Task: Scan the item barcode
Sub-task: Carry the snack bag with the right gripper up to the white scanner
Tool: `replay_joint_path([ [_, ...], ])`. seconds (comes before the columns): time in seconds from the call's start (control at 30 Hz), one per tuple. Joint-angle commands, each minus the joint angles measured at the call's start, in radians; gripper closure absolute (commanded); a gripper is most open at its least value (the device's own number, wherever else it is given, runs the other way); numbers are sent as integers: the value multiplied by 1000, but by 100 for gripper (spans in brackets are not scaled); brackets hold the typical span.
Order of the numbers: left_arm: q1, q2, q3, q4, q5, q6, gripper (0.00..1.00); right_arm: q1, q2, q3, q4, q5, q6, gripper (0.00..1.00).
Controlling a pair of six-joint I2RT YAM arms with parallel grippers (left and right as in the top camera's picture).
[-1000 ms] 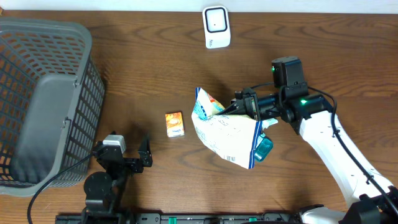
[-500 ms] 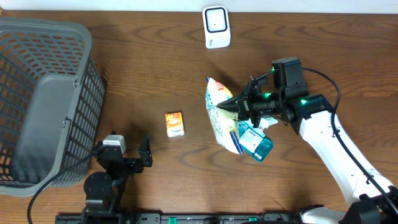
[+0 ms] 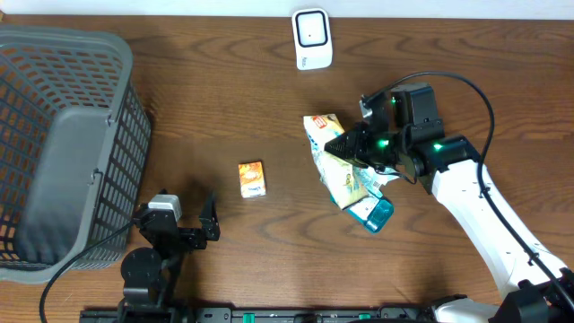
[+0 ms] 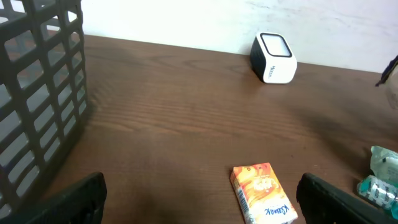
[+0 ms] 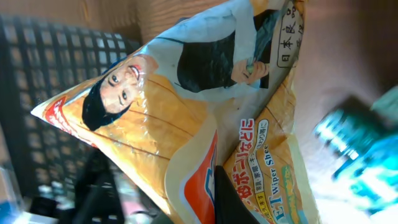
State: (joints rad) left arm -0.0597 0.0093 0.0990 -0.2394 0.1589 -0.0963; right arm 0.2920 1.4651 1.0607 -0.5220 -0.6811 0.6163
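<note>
In the air right of the table's middle, my right gripper (image 3: 348, 149) is shut on a yellow and white printed bag (image 3: 334, 160) and holds it up on edge. The right wrist view is filled by the bag (image 5: 186, 112), with a dark finger (image 5: 231, 200) pressed into its fold; no barcode shows on this face. The white scanner (image 3: 312, 39) stands at the table's far edge, well apart from the bag. Near the front left, my left gripper (image 4: 202, 205) is open and empty, with a small orange box (image 4: 261, 193) lying on the table just ahead and to its right.
A grey mesh basket (image 3: 63, 135) fills the left side, also seen as the basket (image 4: 37, 93) in the left wrist view. A teal packet (image 3: 377, 213) lies on the table under the held bag. The orange box (image 3: 252, 178) lies left of the bag.
The right gripper has turned the bag from broadside to edge-on and carried it a little right and toward the scanner. The left arm has not moved.
</note>
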Motion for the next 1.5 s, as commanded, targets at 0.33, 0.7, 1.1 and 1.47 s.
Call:
replay_joint_path([
  [0.33, 2, 2, -13, -36, 13, 17, 2, 122, 39, -2, 328, 575, -371, 99],
  [0.7, 2, 2, -13, -36, 13, 17, 2, 147, 301, -2, 1026, 793, -408, 99],
  [1.1, 2, 2, -13, -36, 13, 17, 2, 147, 571, 179, 1301, 770, -416, 98],
  [1.47, 2, 2, -13, -36, 13, 17, 2, 135, 977, 895, 898, 690, -440, 99],
])
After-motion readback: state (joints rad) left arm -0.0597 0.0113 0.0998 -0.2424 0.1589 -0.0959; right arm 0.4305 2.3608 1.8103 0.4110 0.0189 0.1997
